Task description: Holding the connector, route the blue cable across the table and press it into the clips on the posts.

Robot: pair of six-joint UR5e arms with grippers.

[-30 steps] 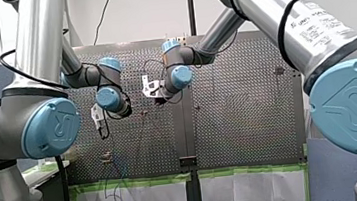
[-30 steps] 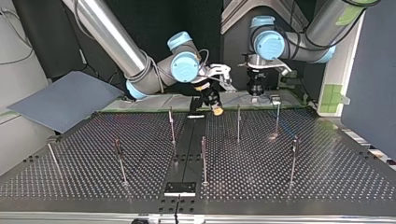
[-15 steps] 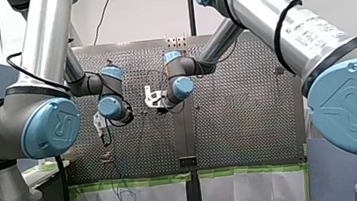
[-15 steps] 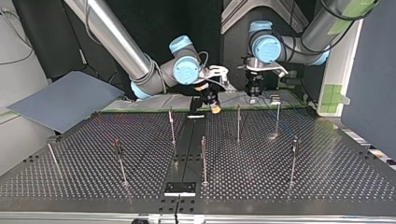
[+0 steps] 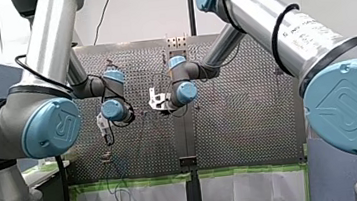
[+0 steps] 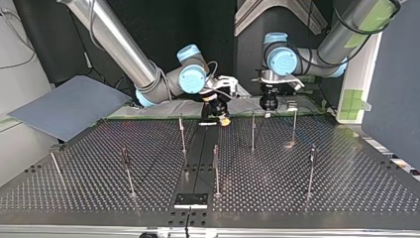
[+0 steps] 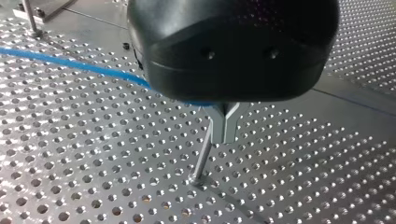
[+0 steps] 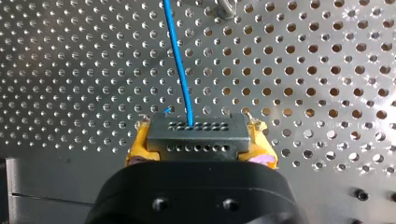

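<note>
Our right gripper [image 8: 201,145] has its yellow pads [image 8: 138,148] clamped on the connector [image 8: 196,129], and the blue cable [image 8: 180,70] runs straight out ahead over the perforated table [image 7: 93,163]. Our left gripper [image 7: 224,137] has its metal fingers [image 7: 218,128] pinched together, apparently on the cable, tips right at a post [image 7: 201,158]. Risks we flag: the fingers knock the post; the cable goes taut and pulls from the connector; the cable misses the clips.
</note>
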